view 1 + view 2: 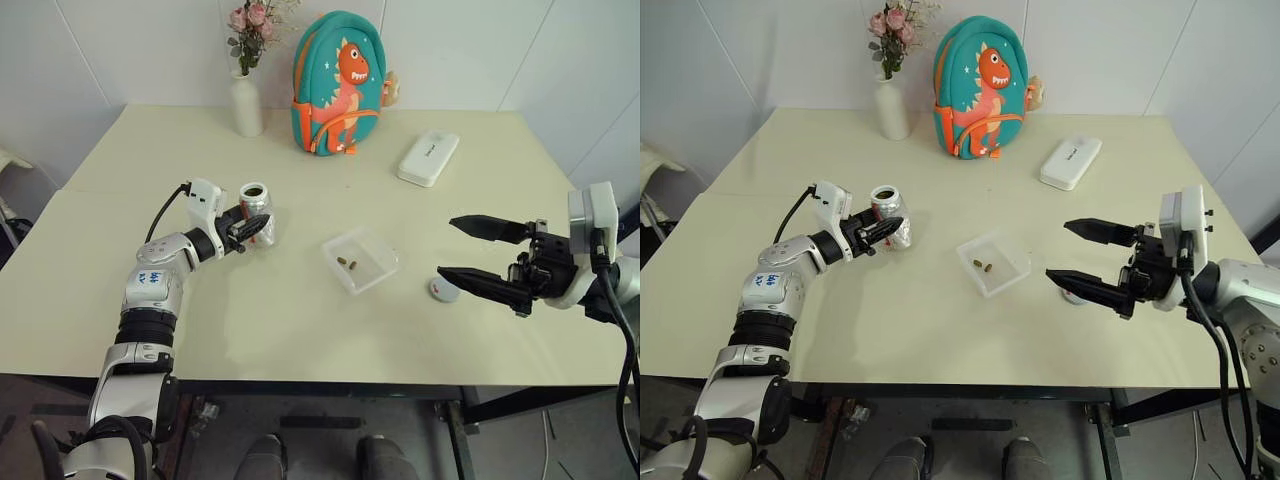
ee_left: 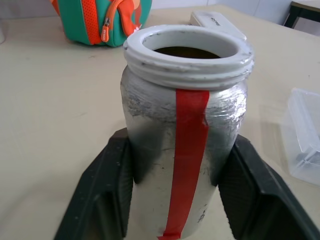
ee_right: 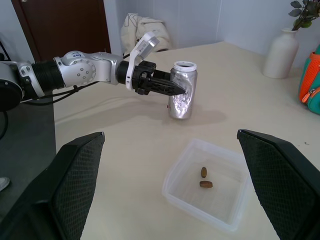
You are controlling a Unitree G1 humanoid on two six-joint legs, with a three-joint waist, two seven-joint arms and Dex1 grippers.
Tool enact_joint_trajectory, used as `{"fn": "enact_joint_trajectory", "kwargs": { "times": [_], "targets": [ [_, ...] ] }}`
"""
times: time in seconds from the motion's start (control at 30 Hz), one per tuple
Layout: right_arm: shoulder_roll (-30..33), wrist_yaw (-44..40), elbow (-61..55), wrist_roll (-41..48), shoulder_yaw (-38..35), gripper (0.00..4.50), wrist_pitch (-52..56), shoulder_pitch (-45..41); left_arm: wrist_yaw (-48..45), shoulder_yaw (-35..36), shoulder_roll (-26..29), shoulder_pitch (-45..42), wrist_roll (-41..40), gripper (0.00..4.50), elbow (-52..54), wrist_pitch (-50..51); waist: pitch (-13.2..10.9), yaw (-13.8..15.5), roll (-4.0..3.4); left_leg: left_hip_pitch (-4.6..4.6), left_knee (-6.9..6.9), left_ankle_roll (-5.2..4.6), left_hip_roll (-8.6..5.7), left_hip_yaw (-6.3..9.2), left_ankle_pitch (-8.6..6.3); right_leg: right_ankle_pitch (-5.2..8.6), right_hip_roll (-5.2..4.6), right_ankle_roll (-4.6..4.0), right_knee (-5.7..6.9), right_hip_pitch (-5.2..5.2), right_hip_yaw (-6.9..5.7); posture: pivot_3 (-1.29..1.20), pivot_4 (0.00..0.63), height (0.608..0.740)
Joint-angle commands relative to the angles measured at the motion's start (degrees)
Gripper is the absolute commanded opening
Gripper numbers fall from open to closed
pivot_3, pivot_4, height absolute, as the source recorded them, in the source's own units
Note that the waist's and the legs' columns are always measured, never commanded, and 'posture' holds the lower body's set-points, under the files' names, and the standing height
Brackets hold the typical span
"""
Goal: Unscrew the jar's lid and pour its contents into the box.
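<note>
A: What's on the left?
B: The left end effector (image 1: 246, 229) flanks the upright, uncapped jar (image 1: 256, 213) on the desk (image 1: 300, 310); whether it grips, I can't tell.
A: And rightward?
B: The contents (image 1: 347, 264) lie in the box (image 1: 360, 260); the lid (image 1: 443, 290) sits beside the wide-open, empty right end effector (image 1: 462, 247).

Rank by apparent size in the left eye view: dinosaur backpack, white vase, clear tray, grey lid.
1. Teal dinosaur backpack
2. Shallow clear plastic tray
3. Tall white vase
4. Small round grey lid

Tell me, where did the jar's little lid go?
The lid lies on the table on the robot's right side, beside the lower finger of the open right gripper, right of the box.
</note>
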State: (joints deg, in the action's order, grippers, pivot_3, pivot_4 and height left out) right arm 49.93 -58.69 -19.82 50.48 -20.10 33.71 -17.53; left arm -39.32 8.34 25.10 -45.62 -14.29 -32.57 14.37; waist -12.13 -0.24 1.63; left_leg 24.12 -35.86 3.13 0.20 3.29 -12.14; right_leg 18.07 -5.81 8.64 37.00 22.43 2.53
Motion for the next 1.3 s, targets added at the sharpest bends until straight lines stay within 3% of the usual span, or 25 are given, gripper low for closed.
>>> {"fn": "enact_joint_trajectory", "kwargs": {
  "times": [0.03,0.13,0.17,0.4,0.73,0.93,1.03,1.1,1.3],
  "targets": [
    [-0.34,0.04,0.09,-0.42,-0.14,4.5,-1.23,-1.35,-0.46,0.11,0.43,0.64,-0.22,3.48,1.89,-0.79,0.0,0.01,0.0,0.0,0.02,0.0,0.0,0.0,0.0,0.0,0.0,0.0,-0.01,0.01,0.0,0.0,0.15,0.74],
    [-0.44,-0.17,0.58,-0.82,0.05,4.5,-1.41,-1.81,0.24,-0.15,0.6,0.84,0.38,4.4,2.33,-0.64,0.0,0.07,0.0,0.01,0.06,0.0,0.01,0.0,0.0,0.0,0.0,0.0,-0.04,0.02,-0.01,0.0,0.15,0.74],
    [-0.43,-0.26,0.75,-0.99,0.12,4.5,-1.5,-1.99,0.06,-0.36,0.82,1.2,0.49,4.46,3.11,-0.59,0.0,0.07,0.0,0.0,0.06,0.0,0.01,0.0,0.0,0.0,0.0,0.0,-0.05,0.01,0.0,0.0,0.15,0.74],
    [-0.46,-1.05,2.28,-2.03,0.61,4.5,-2.08,-3.28,0.68,0.04,2.26,2.57,0.43,4.46,6.92,1.67,0.0,0.01,0.0,0.0,0.17,0.0,0.02,-0.01,0.0,-0.01,0.0,-0.01,-0.12,0.02,0.0,0.0,0.15,0.74],
    [-0.74,-2.88,5.58,-3.96,1.84,4.5,-3.72,-5.39,1.54,2.09,9.54,9.88,-0.56,4.46,19.52,11.87,0.0,-0.01,0.0,0.0,0.29,0.01,0.04,-0.02,0.0,0.0,0.01,-0.02,-0.21,0.04,0.0,0.0,0.15,0.74],
    [-0.26,-3.4,5.42,-4.37,1.74,4.5,-3.31,-5.54,-3.99,2.31,14.83,16.18,-3.78,4.46,29.65,17.17,0.0,-0.16,-0.02,-0.02,0.46,0.01,0.09,-0.05,0.0,-0.01,0.02,-0.05,-0.38,0.05,0.01,0.0,0.15,0.74],
    [0.56,-4.29,6.52,-4.71,1.31,4.5,-3.42,-6.0,-11.77,3.96,19.24,20.02,-8.96,4.46,36.18,19.18,-0.01,-0.14,-0.02,-0.01,0.58,0.02,0.23,-0.06,0.0,-0.04,0.13,-0.14,-0.53,0.06,0.0,0.0,0.15,0.74],
    [1.0,-4.57,6.61,-5.02,1.45,4.5,-3.41,-6.66,-20.1,9.15,23.67,23.18,-12.61,4.46,36.42,14.93,-0.02,-0.39,-0.04,-0.02,0.65,0.07,0.35,-0.13,-0.02,-0.06,0.2,-0.21,-0.65,0.08,0.0,0.0,0.15,0.74],
    [2.69,-9.25,11.93,-8.12,2.4,4.5,-6.2,-8.31,-26.97,18.69,28.42,24.38,-14.95,4.46,26.49,3.42,-0.03,-0.99,-0.15,-0.11,0.85,0.11,0.62,-0.35,-0.05,-0.08,0.36,-0.54,-0.89,0.13,-0.08,0.0,0.15,0.74]
  ]
}}
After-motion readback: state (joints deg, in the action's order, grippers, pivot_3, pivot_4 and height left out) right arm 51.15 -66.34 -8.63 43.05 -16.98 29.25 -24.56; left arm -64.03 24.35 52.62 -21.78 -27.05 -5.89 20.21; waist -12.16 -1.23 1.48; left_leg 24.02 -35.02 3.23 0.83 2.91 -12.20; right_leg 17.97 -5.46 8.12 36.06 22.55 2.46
